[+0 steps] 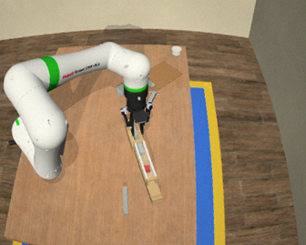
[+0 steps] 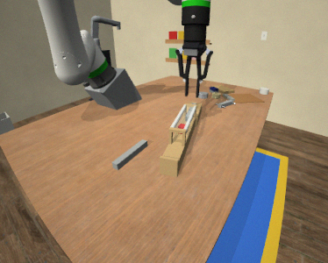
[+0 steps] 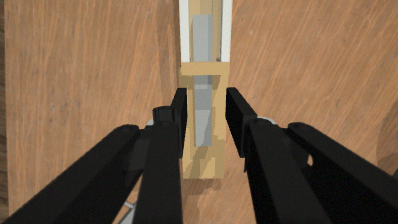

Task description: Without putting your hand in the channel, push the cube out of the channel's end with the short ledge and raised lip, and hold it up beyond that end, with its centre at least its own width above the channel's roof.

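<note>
The small red cube (image 1: 146, 169) sits inside the long wooden channel (image 1: 141, 160), close to the end with the short ledge and raised lip (image 1: 155, 191). It also shows in the exterior view (image 2: 181, 125). A grey stick (image 3: 202, 100) lies inside the channel at its far end, seen from the wrist and in the top view (image 1: 138, 141). My gripper (image 2: 193, 89) hangs in the air above that far end with its fingers apart and nothing between them. In the wrist view the fingers straddle the channel's width from above.
A second grey bar (image 1: 124, 200) (image 2: 130, 153) lies loose on the table to the left of the ledge end. A white cup (image 1: 176, 50), a thin brown mat (image 1: 165, 73) and several small parts (image 2: 219, 94) lie at the far end of the table.
</note>
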Tool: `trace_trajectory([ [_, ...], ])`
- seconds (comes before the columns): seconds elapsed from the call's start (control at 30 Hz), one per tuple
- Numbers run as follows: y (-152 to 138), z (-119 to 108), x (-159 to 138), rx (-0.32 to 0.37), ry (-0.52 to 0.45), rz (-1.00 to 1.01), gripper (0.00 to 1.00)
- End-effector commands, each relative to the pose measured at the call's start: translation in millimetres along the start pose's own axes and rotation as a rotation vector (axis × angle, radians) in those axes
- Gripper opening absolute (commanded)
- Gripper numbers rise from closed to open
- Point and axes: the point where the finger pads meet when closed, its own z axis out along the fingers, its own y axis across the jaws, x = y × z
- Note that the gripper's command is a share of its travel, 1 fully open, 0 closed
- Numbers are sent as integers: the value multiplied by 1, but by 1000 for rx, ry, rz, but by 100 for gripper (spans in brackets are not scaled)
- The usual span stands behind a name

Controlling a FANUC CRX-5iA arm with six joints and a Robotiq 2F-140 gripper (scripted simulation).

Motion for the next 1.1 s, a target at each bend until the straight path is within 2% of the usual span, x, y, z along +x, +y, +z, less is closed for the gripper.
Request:
trace_trajectory([
  [0.0, 1, -1, 8, 2, -2, 6, 30],
  [0.03, 4, -2, 25, 3, -5, 18, 30],
  [0.1, 17, -3, 76, 5, -13, 62, 30],
  [0.27, 53, -1, 132, 4, -5, 208, 30],
  [0.37, 76, 0, 168, 2, 0, 229, 30],
  [0.43, 76, 0, 168, 2, 0, 229, 30],
  [0.47, 96, 1, 204, 2, 0, 229, 30],
  [0.67, 130, 0, 267, 2, 0, 229, 30],
  [1.07, 130, 0, 267, 2, 0, 229, 30],
])
